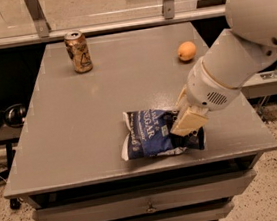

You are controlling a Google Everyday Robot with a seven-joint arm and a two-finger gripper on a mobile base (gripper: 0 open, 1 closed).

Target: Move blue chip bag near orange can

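Pickup is the step in hand, by my reckoning. The hand [189, 120] sits low on the right end of the blue chip bag [150, 140], touching its crinkled top, with the bulky white arm [234, 65] sloping down to it from the right. From where I stand I cannot tell whether the hand has actually closed on the bag or is only resting against it. The bag lies flat near the front edge of the worktop [79, 120], a little right of centre, its white lettering facing up. The orange can [79, 52] stands upright at the far left of the worktop, well apart from the bag, so none of the carrying has been done yet. A small orange fruit [187, 51] sits toward the far right, off the straight line between bag and can. Next, I would say, comes a sure grip on that slippery foil, then a diagonal move toward the far left. The bag is much wider than the can and would easily topple it, so the arm should stop and set it down just beside the can, not against it.
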